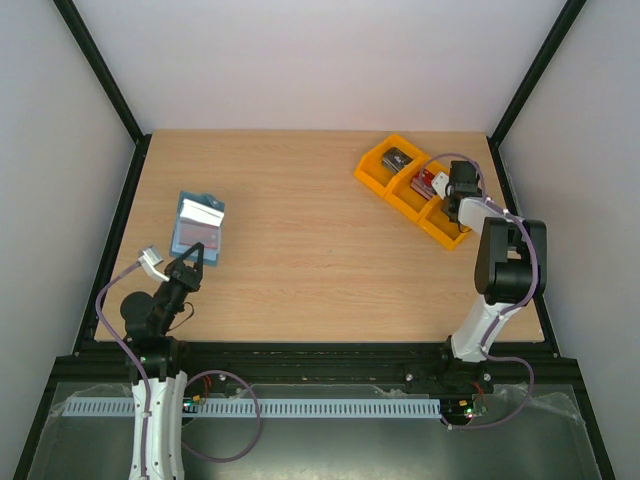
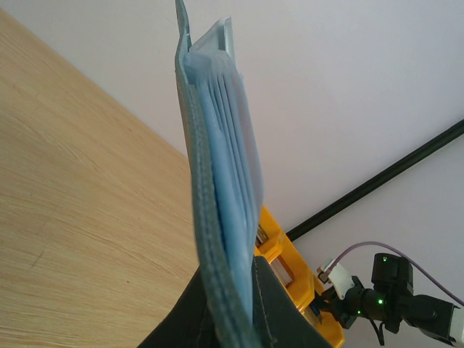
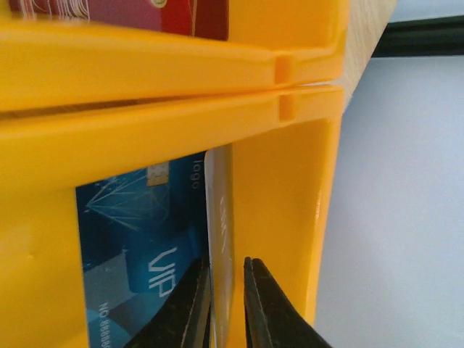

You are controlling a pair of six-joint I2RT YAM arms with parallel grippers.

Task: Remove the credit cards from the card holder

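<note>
Left hand [image 2: 230, 304] clamps the card holder [image 2: 217, 145]; right hand [image 3: 226, 290] brackets a card [image 3: 220, 210].

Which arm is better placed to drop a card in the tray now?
Right. The right gripper stands open around a card edge-on inside a tray compartment, beside a blue card. The left gripper is across the table, clamped on the wallet.

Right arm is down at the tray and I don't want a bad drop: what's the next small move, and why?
Probably back the open right tool out of the tray. The pale card between its open fingers is inside the orange tray's end compartment, beside the blue card, with walls on both sides. The left tool holds the card holder, so nothing else needs moving.
</note>
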